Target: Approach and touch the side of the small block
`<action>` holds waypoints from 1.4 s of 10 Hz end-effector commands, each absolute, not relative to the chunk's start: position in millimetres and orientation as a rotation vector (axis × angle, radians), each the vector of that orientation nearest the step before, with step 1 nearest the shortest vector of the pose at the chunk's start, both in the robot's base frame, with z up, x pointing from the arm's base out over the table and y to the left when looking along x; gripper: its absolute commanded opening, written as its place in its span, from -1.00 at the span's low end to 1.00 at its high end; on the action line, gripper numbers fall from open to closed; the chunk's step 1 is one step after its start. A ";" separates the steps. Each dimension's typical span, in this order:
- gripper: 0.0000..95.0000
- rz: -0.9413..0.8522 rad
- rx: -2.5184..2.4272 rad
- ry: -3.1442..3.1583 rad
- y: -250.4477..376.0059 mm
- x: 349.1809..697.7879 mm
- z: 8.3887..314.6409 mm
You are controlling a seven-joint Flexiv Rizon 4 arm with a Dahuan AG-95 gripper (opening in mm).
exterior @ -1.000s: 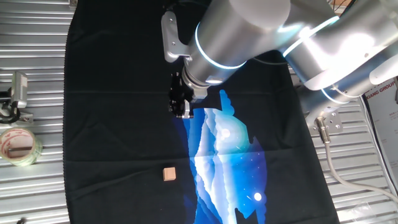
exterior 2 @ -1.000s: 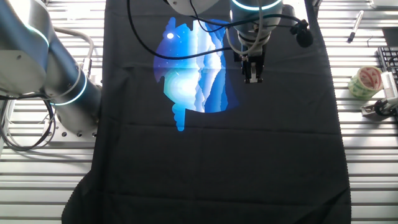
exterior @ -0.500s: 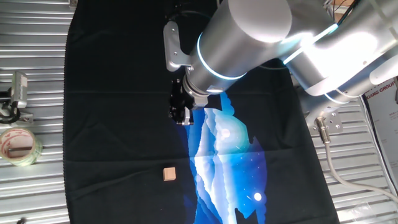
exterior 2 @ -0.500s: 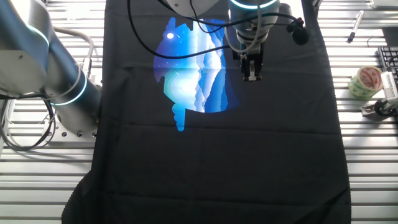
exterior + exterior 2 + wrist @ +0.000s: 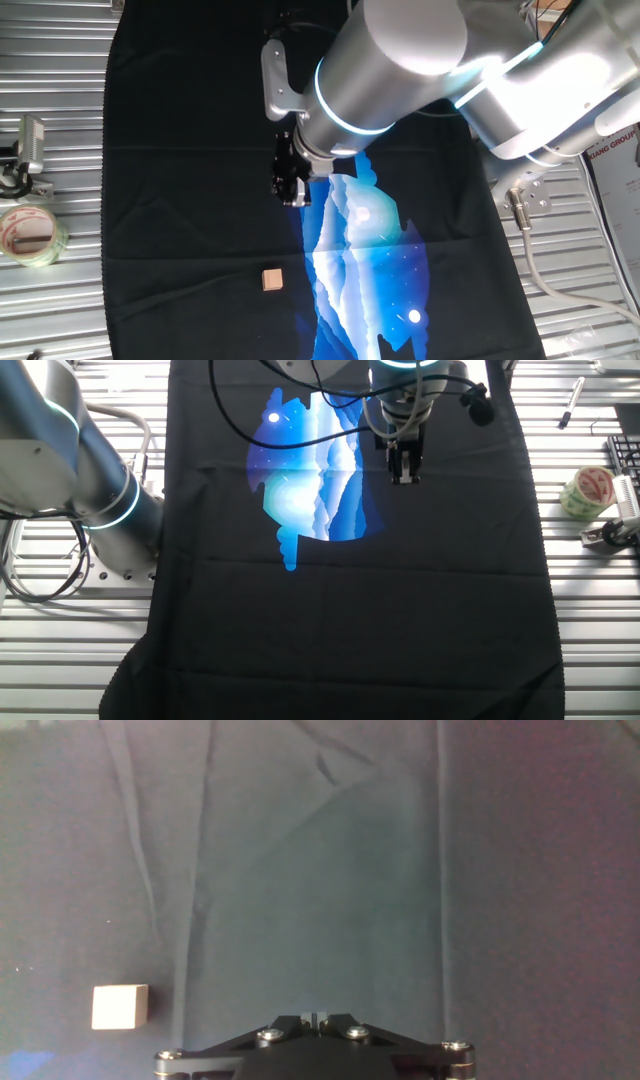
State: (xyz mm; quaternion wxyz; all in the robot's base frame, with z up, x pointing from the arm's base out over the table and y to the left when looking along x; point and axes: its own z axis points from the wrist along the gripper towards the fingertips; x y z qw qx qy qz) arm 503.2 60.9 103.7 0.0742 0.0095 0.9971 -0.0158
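Observation:
The small block is a tiny tan cube lying on the black cloth. It also shows at the lower left of the hand view. It is out of view in the other fixed view. My gripper hangs above the cloth well back from the block, at the edge of the blue print. It shows in the other fixed view and at the bottom edge of the hand view. Its jaws are shut together and hold nothing.
A roll of clear tape and a metal clamp lie on the slatted metal table at the left. The tape also shows in the other fixed view. The robot's base stands beside the cloth.
The gripper has shifted slightly toward the block's side of the cloth. The block has not moved.

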 end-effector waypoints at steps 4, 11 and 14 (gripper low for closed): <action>-1.00 -0.047 0.027 2.979 62.0 501.3 95.6; -1.00 -0.104 0.023 2.996 67.1 504.0 85.8; -1.00 -0.121 0.017 3.017 67.2 504.0 85.7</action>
